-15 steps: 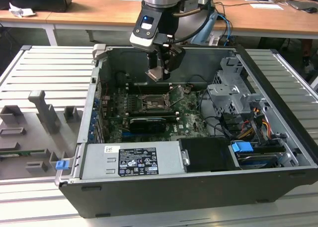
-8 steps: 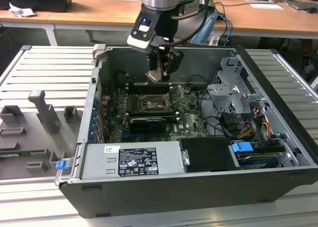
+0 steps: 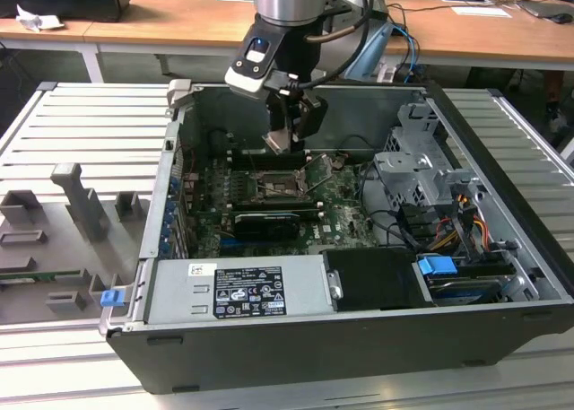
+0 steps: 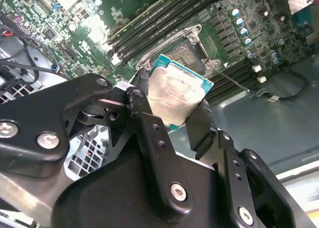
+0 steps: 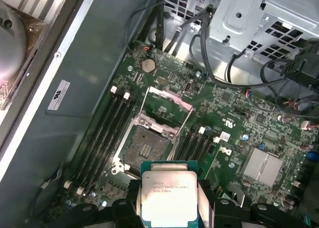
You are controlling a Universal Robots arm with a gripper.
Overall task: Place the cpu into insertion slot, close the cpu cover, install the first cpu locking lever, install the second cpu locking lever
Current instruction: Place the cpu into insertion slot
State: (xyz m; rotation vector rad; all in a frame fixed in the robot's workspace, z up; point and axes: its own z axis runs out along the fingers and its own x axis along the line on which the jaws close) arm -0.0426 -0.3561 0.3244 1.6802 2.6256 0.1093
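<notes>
Holding the cpu (image 5: pixel 168 193) by two opposite edges, the gripper (image 5: pixel 168 210) has its fingers closed on the chip alone, metal top facing up. In the exterior view the cpu (image 3: pixel 278 141) hangs above the insertion slot (image 3: pixel 269 178), clearly apart from it and not yet seated. The insertion slot (image 5: pixel 147 147) lies open, its pin field bare. The cpu cover (image 5: pixel 169 98) stands raised on the far side of the slot from the chip.

The main hazard, as I judge it, is the pin field. If the chip arrives shifted or twisted against the slot's outline, or with one edge lower than the other, it could bend the contacts or settle crookedly. Whether it hangs level with the slot I cannot tell.

The grip takes only thin edges, so a nudge could make the chip slip or rotate between the fingers.

The memory slots (image 5: pixel 107 133) run close along both sides of the insertion slot, so the fingers have little room there and might strike them.

The raised cover is loose on its hinge, and a brush from the arm could drop it over the slot too early
</notes>
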